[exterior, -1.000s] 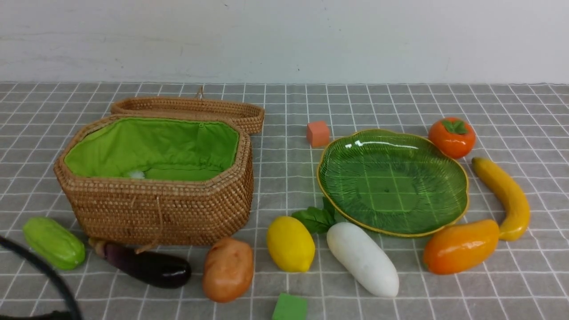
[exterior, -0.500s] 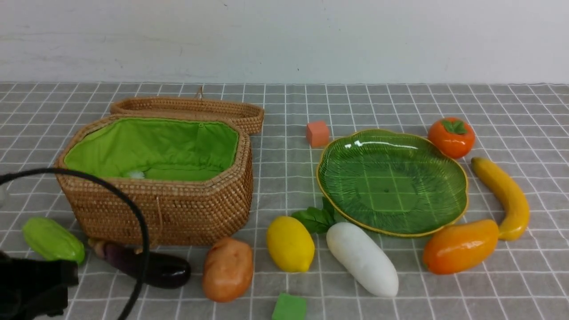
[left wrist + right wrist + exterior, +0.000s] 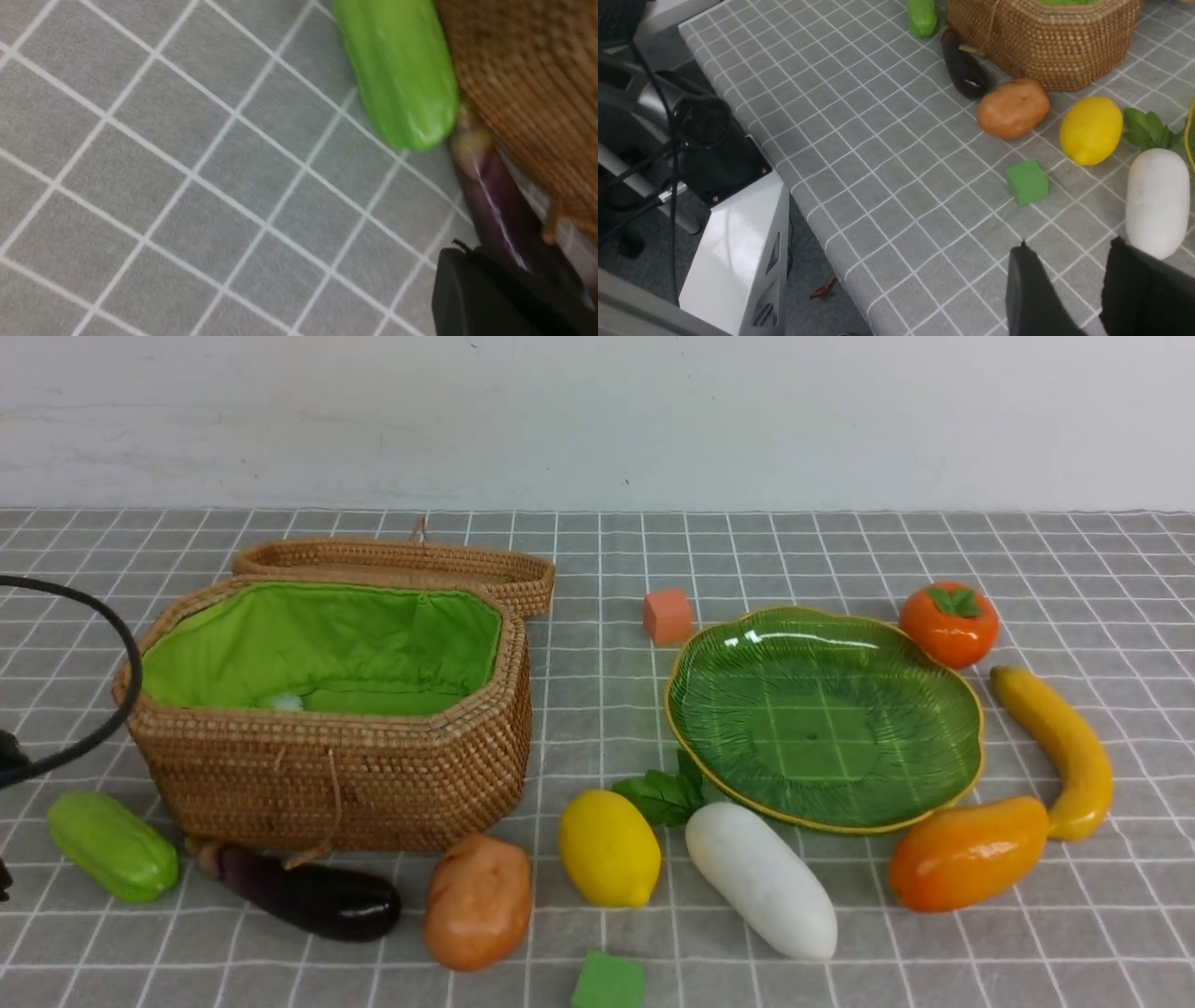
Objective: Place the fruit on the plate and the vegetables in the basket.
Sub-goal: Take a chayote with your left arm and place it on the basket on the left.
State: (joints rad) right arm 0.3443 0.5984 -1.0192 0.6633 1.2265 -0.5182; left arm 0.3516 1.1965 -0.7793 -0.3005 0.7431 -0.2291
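Risk 1: the gourd (image 3: 113,847) lay just beside the basket (image 3: 327,784); a low sweep of the left hand (image 3: 460,252) could have driven it into the wicker wall or rolled it along the bench (image 3: 308,980). Likely cause: fingertips clenched together, needing to part before any descent.

Risk 2: the eggplant (image 3: 308,896) lay close in front of the basket, the cord loop (image 3: 329,817) by its stem end; a grasp there could have snagged the cord and tugged the basket.

Risk 3: the mango (image 3: 971,854) lay against the rim of the plate (image 3: 826,719); a careless pinch might have shifted the plate.

Pose: left arm at the basket's left side, mostly outside the front view, its cable (image 3: 131,653) looping across the basket's left corner. Left hand empty. Right hand (image 3: 1064,247) out of the front view; its wrist view showed fingers apart, nothing between them.
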